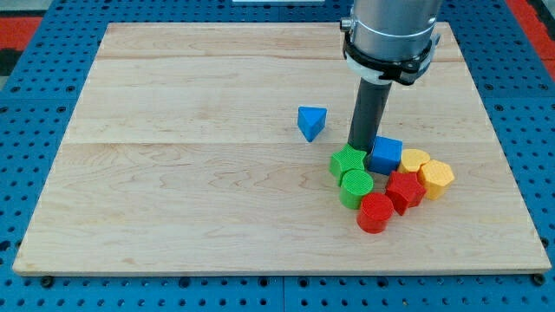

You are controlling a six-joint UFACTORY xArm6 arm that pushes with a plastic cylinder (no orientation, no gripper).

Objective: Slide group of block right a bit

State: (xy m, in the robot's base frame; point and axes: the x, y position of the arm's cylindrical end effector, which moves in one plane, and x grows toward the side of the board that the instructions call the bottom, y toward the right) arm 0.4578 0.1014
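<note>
A cluster of blocks lies right of the board's centre: a blue cube, a green star, a green cylinder, a red cylinder, a red star, a yellow block and a yellow hexagon-like block. A blue triangular block sits apart, up and to the left of the cluster. My tip is at the cluster's top edge, between the green star and the blue cube, touching or nearly touching both.
The wooden board lies on a blue perforated table. The arm's grey body hangs over the board's top right part.
</note>
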